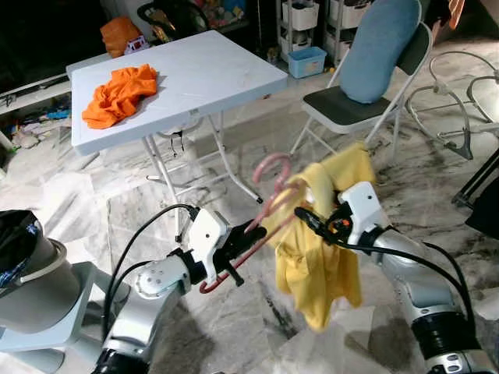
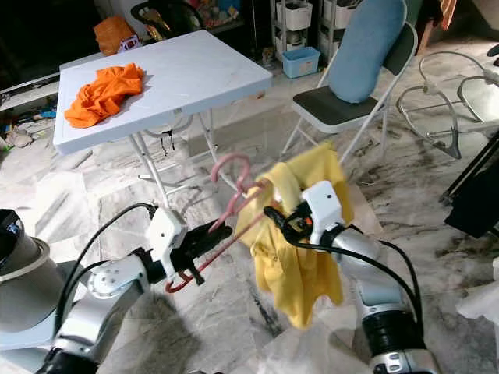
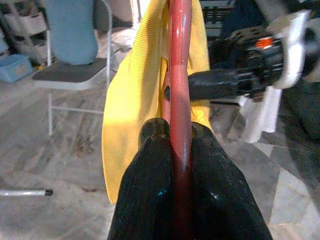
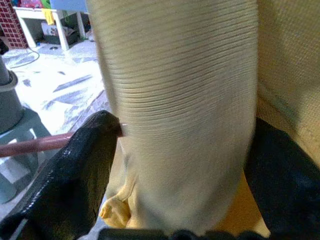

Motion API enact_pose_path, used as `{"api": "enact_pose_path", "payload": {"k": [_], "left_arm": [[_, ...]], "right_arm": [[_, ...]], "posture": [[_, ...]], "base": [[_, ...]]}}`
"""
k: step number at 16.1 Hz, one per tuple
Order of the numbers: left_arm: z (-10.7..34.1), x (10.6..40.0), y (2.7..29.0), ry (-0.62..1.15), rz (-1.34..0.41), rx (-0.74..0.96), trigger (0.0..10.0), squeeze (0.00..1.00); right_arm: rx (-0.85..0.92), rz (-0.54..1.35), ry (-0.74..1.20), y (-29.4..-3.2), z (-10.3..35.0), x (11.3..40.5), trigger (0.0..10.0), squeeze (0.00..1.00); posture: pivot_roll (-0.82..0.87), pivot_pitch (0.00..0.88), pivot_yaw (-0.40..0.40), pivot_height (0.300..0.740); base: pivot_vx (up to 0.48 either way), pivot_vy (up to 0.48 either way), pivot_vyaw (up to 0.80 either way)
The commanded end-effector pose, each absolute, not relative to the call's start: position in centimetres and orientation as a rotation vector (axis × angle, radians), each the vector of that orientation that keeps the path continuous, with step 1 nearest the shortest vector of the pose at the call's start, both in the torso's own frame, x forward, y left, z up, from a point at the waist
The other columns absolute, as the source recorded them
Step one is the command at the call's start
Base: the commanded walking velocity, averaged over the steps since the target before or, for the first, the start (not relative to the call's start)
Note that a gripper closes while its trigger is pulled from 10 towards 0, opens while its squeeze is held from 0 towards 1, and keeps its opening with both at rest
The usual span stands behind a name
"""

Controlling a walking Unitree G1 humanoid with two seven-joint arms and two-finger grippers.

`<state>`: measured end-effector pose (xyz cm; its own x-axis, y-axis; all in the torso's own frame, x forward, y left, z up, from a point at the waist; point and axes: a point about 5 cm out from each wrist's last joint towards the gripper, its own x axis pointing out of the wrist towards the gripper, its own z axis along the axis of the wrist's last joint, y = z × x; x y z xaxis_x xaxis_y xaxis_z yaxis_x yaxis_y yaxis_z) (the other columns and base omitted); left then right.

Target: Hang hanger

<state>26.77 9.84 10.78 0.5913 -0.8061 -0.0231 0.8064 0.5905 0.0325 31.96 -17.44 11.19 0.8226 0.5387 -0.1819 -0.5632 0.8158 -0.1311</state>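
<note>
A red hanger (image 1: pixel 265 204) is held in the air in front of me, its hook pointing up toward the table. My left gripper (image 1: pixel 234 248) is shut on its upper sloping arm; in the left wrist view the black fingers (image 3: pixel 150 190) clamp the red hanger (image 3: pixel 180 100). A yellow shirt (image 1: pixel 323 249) hangs from the hanger's right side. My right gripper (image 1: pixel 306 214) is open around the shirt's collar fabric by the hanger; its wrist view has the ribbed yellow shirt (image 4: pixel 180 110) bunched between the fingers (image 4: pixel 75 170).
A white folding table (image 1: pixel 210 74) with an orange garment (image 1: pixel 121 92) stands behind on the left. A folding chair (image 1: pixel 351 105) with a blue cushion (image 1: pixel 382 47) is at the back right, a white rack (image 1: pixel 448 109) further right. Marble floor lies below.
</note>
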Motion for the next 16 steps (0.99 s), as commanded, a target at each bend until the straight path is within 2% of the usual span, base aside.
{"api": "enact_pose_path", "payload": {"k": [1,8,16], "left_arm": [[11.9,26.6,10.4,-0.037,-0.944,0.044,0.0,0.00],[12.5,26.0,10.7,-0.032,-0.976,0.056,0.0,0.00],[11.9,26.2,10.9,-0.009,-0.968,0.089,0.0,0.00]], "right_arm": [[-0.201,0.584,0.143,-17.6,11.3,32.2,0.0,0.00],[-0.250,0.491,0.152,-19.0,11.0,33.0,0.0,0.00],[-0.210,0.394,0.113,-20.2,11.5,33.6,0.0,0.00]], "posture": [[-0.16,0.000,0.122,0.740],[-0.16,0.000,0.110,0.740],[-0.16,0.000,0.109,0.740]], "base": [[0.000,0.000,0.00],[0.000,0.000,0.00],[0.000,0.000,0.00]]}}
